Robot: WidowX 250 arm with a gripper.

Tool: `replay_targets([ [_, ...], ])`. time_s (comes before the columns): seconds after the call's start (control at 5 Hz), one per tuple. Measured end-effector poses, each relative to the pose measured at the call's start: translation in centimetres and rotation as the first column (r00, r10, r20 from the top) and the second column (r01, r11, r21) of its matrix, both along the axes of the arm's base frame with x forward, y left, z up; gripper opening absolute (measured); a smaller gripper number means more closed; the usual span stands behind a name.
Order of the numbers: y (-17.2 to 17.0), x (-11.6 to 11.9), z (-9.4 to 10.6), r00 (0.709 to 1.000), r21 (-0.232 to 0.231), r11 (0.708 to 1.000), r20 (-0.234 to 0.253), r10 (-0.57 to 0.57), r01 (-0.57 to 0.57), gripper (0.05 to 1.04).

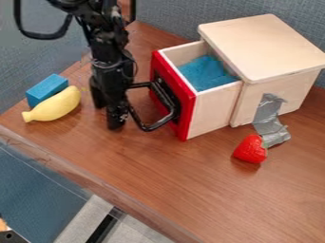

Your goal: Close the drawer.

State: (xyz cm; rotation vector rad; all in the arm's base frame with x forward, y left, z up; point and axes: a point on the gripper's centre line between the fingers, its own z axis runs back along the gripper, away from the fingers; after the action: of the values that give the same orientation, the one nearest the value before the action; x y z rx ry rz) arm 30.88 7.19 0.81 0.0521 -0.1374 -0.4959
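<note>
1. Drawer: the pale wooden drawer (213, 111) with a red front panel (184, 126) stands partly pulled out of its housing, its front facing the left side of the view.
2. Handle: a black, bracket-shaped handle (166, 99) projects from the front panel toward the gripper.
3. Drawer interior: blue material (204, 72) is visible between the pale side walls.
4. Housing: the pale wooden box (263, 45) has a flat top and sits behind the drawer, at the upper right.
5. Tool: the black two-finger gripper (112, 113) hangs down just beside the handle, on the outer side of the drawer front. Contact with the handle cannot be determined. Whether the gripper is spread or pressed together cannot be told.
6. Arm: the black robot arm (108, 45) enters from the top edge, left of the housing.
7. Tape: crumpled silver-grey tape (270, 126) runs from the side of the housing down to the brown wood-grain table (190, 180).
8. Strawberry: a red toy strawberry (250, 149) lies beside the lower end of the tape.
9. Banana and block: a yellow toy banana (54, 105) lies left of the gripper, with a blue rectangular block (46, 89) close behind it.
</note>
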Motion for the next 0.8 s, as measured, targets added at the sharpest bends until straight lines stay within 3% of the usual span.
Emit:
replay_targets([
  [0.8,-2.3,4.4,0.4,1.000,-0.025,1.000,0.026,-0.016,0.016,1.000],
])
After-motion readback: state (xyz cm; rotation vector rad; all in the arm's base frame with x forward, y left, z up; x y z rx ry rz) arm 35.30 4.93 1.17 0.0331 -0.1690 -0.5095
